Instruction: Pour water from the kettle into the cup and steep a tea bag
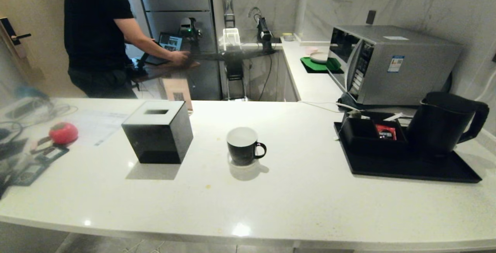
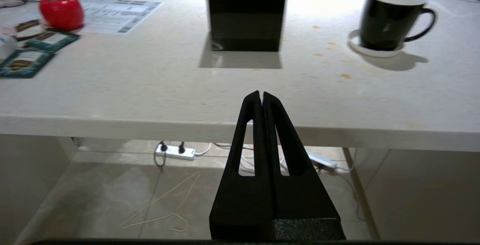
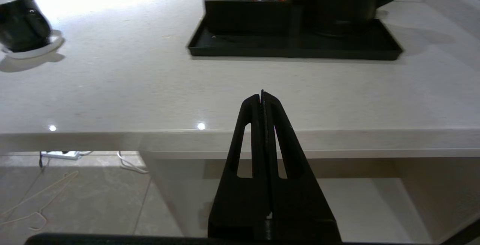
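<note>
bare counter [image 1: 302, 191] before cup [image 1: 243, 145], box [image 1: 158, 131] left

Matte black tapering tool [image 2: 261, 96] fingers with long slotted cut-outs.

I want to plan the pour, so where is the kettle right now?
In the head view the kettle stands at the far right of the counter, on the black tray, beside the compartment box with the red packet and in front of the microwave.
</note>
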